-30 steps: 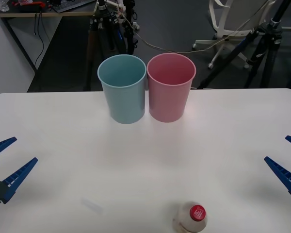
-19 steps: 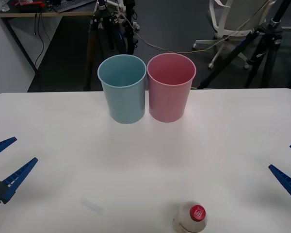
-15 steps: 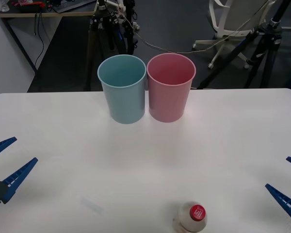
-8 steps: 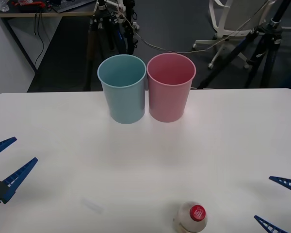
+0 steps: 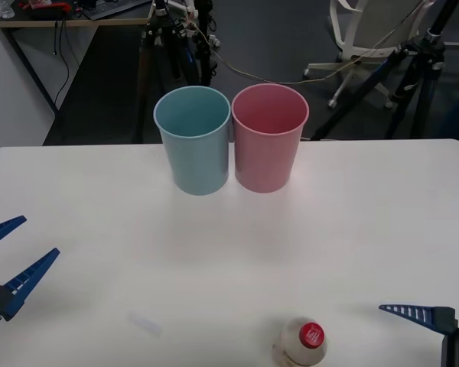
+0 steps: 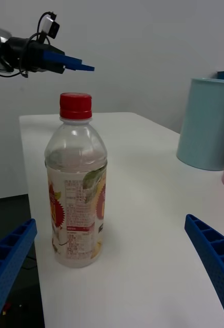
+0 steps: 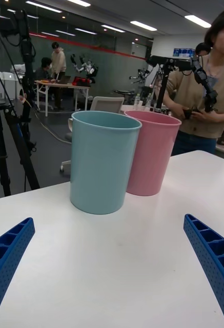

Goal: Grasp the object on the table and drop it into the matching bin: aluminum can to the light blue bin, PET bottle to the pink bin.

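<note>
right gripper drops toward the bottle

the right gripper (image 5: 432, 325) has swung down from the table's right edge to the near right corner since two seconds ago, its fingers spread, now just right of the pet bottle (image 5: 300, 345). the bottle stands upright at the near edge of the table (image 5: 99, 199), unmoved. the left gripper (image 5: 6, 260) stays parked at left, spread. the light blue bin (image 5: 193, 140) and pink bin (image 5: 269, 138) stand side by side at the far edge.
</note>
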Available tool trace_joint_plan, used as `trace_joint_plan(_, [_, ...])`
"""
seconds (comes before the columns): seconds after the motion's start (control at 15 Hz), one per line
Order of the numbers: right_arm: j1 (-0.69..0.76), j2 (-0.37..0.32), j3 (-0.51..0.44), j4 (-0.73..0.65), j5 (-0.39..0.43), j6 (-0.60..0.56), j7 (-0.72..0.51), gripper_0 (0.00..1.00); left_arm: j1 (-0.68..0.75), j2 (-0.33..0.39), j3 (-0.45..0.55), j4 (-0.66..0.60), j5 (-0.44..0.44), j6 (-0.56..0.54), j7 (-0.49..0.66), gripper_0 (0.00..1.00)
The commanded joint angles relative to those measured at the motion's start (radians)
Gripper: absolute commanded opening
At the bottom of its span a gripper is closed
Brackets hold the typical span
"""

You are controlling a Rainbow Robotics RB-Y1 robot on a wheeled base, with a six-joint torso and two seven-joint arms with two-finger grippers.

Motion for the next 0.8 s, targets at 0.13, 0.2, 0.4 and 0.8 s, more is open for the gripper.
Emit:
trace_joint_plan(0.13, [-0.111, -0.036, 0.173, 0.118, -0.073, 0.000, 0.119, 1.00, 0.000, 0.000, 0.000, 0.000, 0.000, 0.000, 0.000, 1.00])
trace_joint_plan(0.2, [-0.129, -0.039, 0.196, 0.132, -0.079, 0.000, 0.136, 1.00, 0.000, 0.000, 0.000, 0.000, 0.000, 0.000, 0.000, 1.00])
trace_joint_plan(0.4, [-0.197, -0.040, 0.297, 0.181, -0.107, 0.002, 0.149, 1.00, 0.000, 0.000, 0.000, 0.000, 0.000, 0.000, 0.000, 1.00])
trace_joint_plan(0.8, [-0.278, -0.016, 0.432, 0.192, -0.115, 0.068, 0.191, 1.00, 0.000, 0.000, 0.000, 0.000, 0.000, 0.000, 0.000, 1.00])
